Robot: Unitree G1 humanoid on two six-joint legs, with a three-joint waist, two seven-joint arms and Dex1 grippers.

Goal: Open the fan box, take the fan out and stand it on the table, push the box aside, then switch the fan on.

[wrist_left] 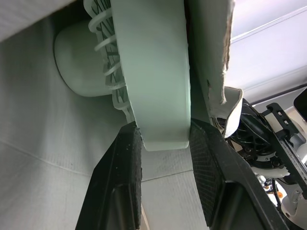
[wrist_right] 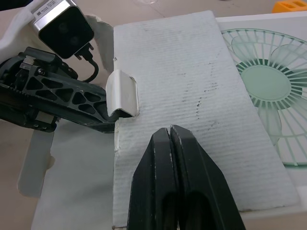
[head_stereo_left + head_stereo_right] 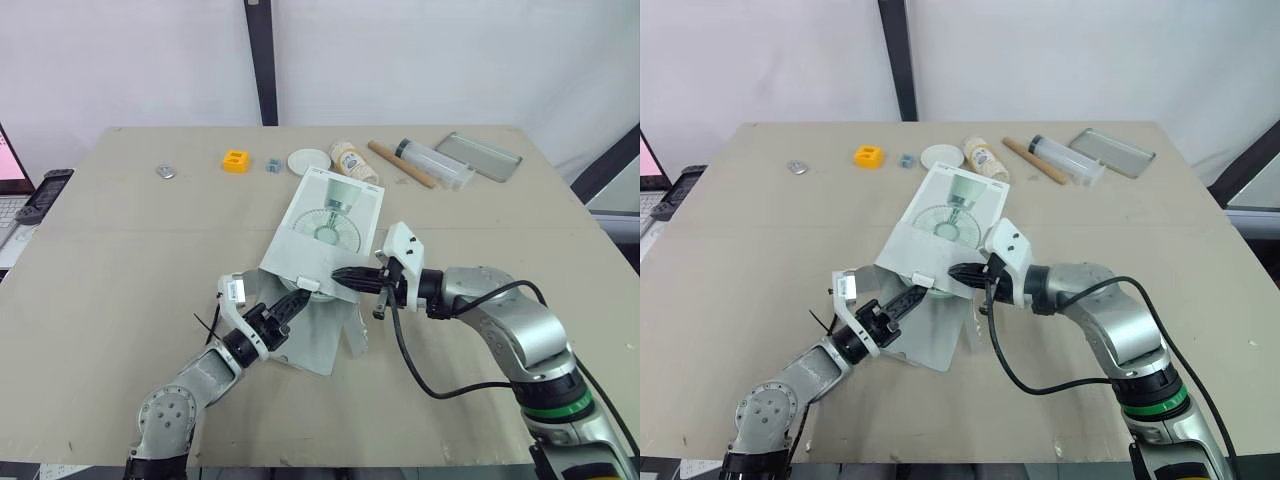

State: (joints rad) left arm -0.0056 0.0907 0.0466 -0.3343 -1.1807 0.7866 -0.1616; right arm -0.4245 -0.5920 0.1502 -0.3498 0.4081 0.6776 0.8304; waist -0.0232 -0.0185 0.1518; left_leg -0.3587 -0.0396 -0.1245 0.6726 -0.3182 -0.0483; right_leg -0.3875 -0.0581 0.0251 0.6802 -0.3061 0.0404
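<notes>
Toward the front edge of the table (image 3: 120, 260), the left gripper (image 3: 298, 298) reaches into the open near end of the fan box (image 3: 335, 215). Its two fingers are clamped on the pale green rim of the fan (image 1: 153, 72), which lies inside the box. The right gripper (image 3: 345, 276), fingers pressed together, sits over the box's top panel beside that opening. A yellow block (image 3: 235, 160) and a metal tray (image 3: 478, 155) lie along the far edge.

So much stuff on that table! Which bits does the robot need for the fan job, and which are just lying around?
For the job: fan box; fan, inside it; left gripper, shut on the fan; right gripper, shut, over the box.
Lying about: yellow block; white lid; small jar; wooden stick; clear tube; metal tray.
</notes>
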